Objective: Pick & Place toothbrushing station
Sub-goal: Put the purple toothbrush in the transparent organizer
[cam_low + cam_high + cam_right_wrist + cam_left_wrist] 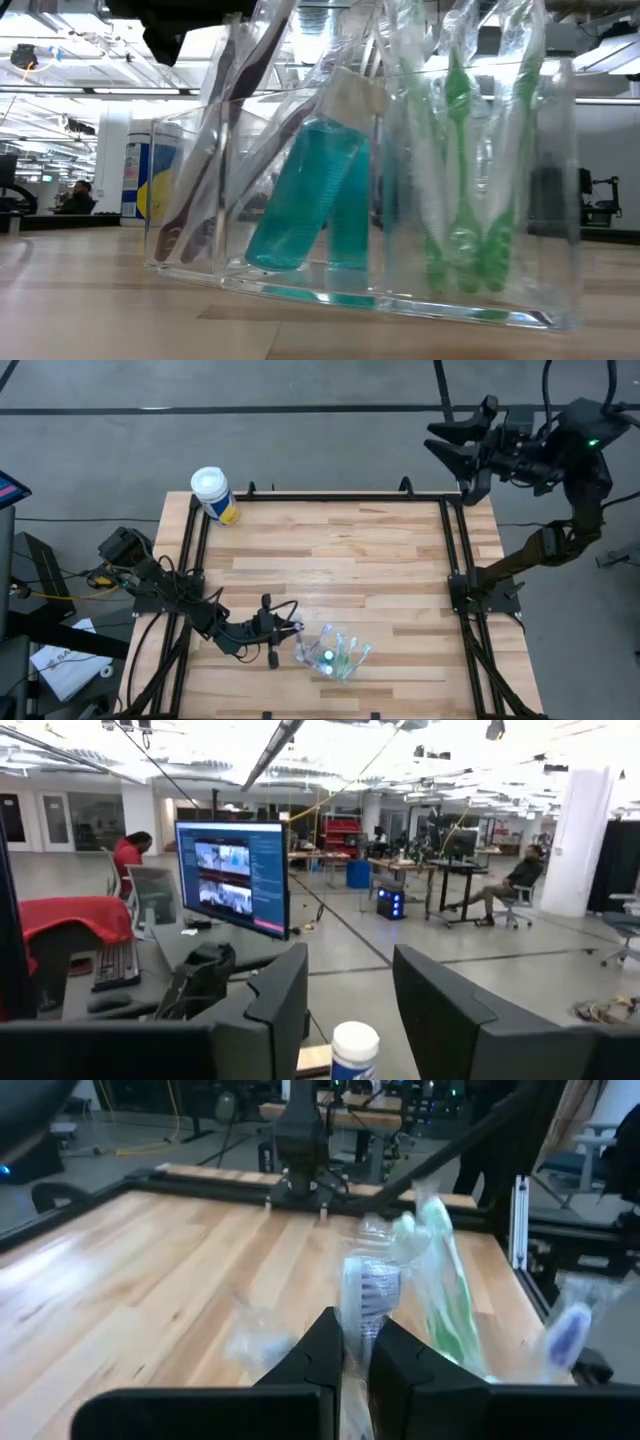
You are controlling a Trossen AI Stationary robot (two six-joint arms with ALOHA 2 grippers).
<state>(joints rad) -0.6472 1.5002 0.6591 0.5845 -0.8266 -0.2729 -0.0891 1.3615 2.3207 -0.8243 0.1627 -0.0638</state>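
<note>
The left gripper's [287,628] two dark fingers [322,1352] are pressed together, pinching the top of a thin white toothbrush in a clear wrapper [372,1293] that rises between their tips. That toothbrush belongs to the toothbrushing station, a small clear plastic cup [333,656] that stands near the front edge of the light wooden tabletop [340,560], just beside the left gripper on its right. In the low view the cup's clear wall [560,200] sits on the wood, and inside it lean two teal-blue tubes with pale caps [305,190], wrapped thin green toothbrushes [455,180] to their right, and a darker purple-handled toothbrush [215,170] to their left. From the left wrist camera a green wrapped toothbrush [445,1285] and a purple-tipped one [565,1335] fan out beyond the fingers. Well apart from the cup, at the far left corner of the tabletop, stands a bigger white-capped canister with a yellow and blue label [213,495]; nothing lies between it and the cup, only bare wood. A black metal frame [452,560] borders the tabletop. The right gripper [447,445] hangs beyond the far right corner, off the tabletop, its fingers [285,995] spread apart and holding nothing. In the room behind, a monitor on a desk [232,877] and seated people [505,890] show.
</note>
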